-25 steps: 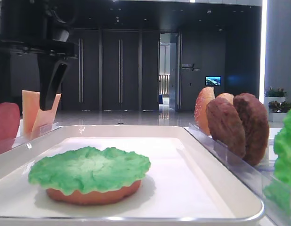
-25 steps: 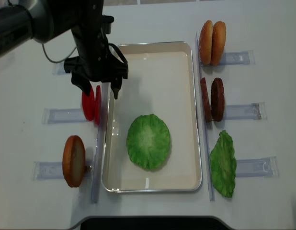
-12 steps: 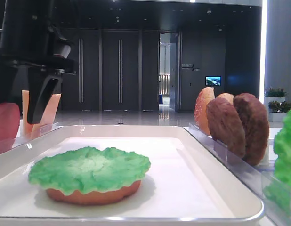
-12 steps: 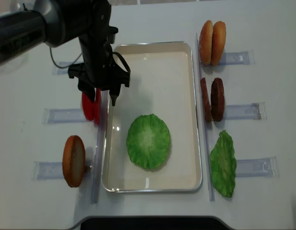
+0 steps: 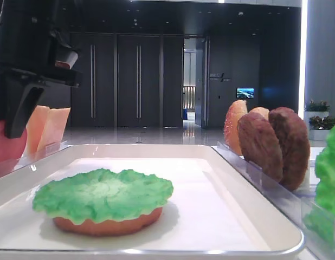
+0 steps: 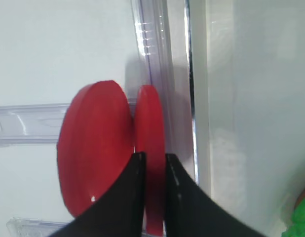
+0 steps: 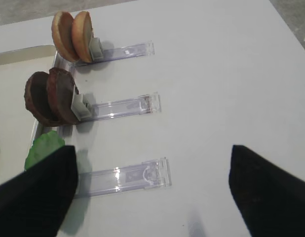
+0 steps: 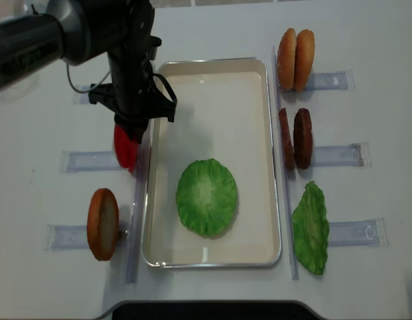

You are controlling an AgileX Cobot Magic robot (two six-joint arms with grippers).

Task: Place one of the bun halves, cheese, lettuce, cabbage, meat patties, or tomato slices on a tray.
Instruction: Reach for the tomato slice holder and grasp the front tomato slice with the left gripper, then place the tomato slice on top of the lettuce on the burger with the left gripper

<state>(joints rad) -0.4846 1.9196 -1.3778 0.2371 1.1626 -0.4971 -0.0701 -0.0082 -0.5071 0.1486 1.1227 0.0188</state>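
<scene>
White table all round, and my left gripper (image 6: 151,170) pinches the thin tomato slice (image 6: 150,148) by its edge, standing in its holder (image 6: 24,126) beside the tray (image 8: 263,153). I think it's light, hard and slippery.

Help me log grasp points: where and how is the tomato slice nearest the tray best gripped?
By its upper rim, from above, one finger on each flat face. The tomato slice stands on edge beside the tray, and the left gripper already pinches it that way.
</scene>
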